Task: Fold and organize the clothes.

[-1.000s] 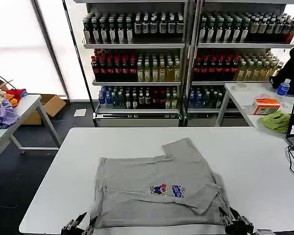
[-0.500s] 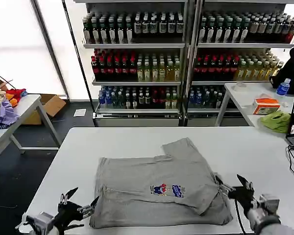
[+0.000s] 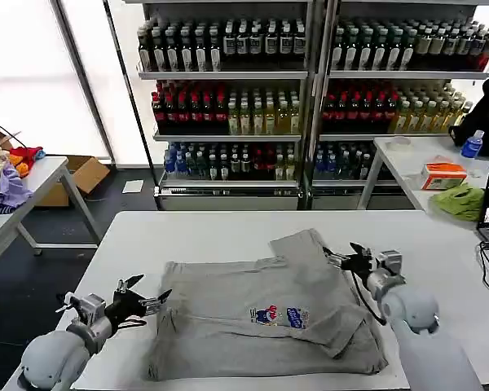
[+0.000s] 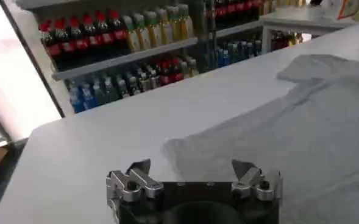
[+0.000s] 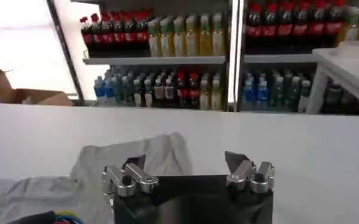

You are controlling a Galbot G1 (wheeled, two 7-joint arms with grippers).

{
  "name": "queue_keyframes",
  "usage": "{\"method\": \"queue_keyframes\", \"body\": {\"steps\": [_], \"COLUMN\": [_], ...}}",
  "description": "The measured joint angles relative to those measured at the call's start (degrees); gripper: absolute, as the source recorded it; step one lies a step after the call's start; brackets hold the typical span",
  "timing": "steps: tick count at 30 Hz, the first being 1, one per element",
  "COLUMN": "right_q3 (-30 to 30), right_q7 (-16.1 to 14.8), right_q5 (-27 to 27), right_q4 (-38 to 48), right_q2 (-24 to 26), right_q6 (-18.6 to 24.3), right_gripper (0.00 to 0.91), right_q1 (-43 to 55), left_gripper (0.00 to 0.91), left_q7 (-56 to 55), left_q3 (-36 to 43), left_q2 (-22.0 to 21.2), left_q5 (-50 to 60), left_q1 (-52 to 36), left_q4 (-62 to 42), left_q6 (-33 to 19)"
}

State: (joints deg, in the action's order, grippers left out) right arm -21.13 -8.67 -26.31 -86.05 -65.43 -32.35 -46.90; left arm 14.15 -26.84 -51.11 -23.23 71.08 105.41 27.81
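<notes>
Shirt (image 3: 261,314), between both open hands

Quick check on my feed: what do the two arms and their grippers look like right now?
Both arms have rounded pale grey shells. The left gripper and right gripper are black with silver metal fingers. A black cable runs along the right arm.

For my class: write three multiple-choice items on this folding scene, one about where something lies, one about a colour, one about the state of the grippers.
1. Where is the shirt?
A. on the white table
B. on a shelf
C. on the floor

2. What colour is the shirt?
A. red
B. light grey
C. green

3. How are the two grippers?
A. both clamped on cloth
B. both open, holding nothing
C. one holding a bottle

Key: 1 A, it lies flat on the table. 2 B, grey with a small chest print. 3 B, left gripper and right gripper show spread fingers at the shirt's edges.
</notes>
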Motion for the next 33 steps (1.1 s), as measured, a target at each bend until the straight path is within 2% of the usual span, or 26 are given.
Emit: {"method": "queue_keyframes", "body": {"steps": [9, 10, 11, 12, 13, 14, 19, 20, 33], "right_q3": [4.64, 4.97, 5.27, 5.57, 5.86, 6.09, 7.11, 7.23, 8.12], "right_q7": [-1.7, -1.71, -1.76, -1.79, -1.78, -1.75, -1.73, -1.73, -1.77], "right_q5": [1.18, 1.34, 1.45, 1.61, 1.71, 1.78, 1.91, 1.91, 1.3], "right_q4": [10.59, 11.53, 12.26, 12.94, 13.69, 14.3, 16.4, 16.78, 17.6], "right_q2": [-1.7, -1.93, -2.12, -2.32, -2.56, -2.8, -3.83, -3.99, -4.72], "right_q6": [0.71, 0.75, 0.77, 0.88, 1.05, 1.17, 1.3, 1.32, 1.44], "right_gripper": [0.907, 0.796, 0.081, 0.0, 0.0, 0.0, 0.0, 0.0, 0.0], "right_q1": [7.07, 7.48, 7.83, 8.2, 8.65, 8.99, 10.31, 10.47, 10.44], "left_gripper": [0.907, 0.907, 0.836, 0.746, 0.534, 0.252, 0.03, 0.01, 0.01], "left_q7": [0.87, 0.89, 1.01, 1.07, 1.13, 1.26, 1.3, 1.36, 2.48], "left_q3": [7.95, 8.4, 8.82, 9.25, 9.58, 9.94, 11.38, 11.6, 12.71], "left_q2": [-0.76, -0.86, -0.96, -1.07, -1.2, -1.34, -2.24, -2.39, -3.35], "left_q5": [-1.03, -1.19, -1.31, -1.39, -1.48, -1.59, -2.04, -2.11, -3.56], "left_q1": [-11.32, -11.96, -12.52, -13.07, -13.48, -13.87, -15.54, -15.72, -16.99], "left_q4": [-10.75, -11.36, -11.89, -12.4, -12.78, -13.12, -14.95, -15.17, -16.95], "left_q6": [-0.11, -0.09, -0.09, -0.09, -0.07, -0.02, 0.15, 0.09, -0.35]}}
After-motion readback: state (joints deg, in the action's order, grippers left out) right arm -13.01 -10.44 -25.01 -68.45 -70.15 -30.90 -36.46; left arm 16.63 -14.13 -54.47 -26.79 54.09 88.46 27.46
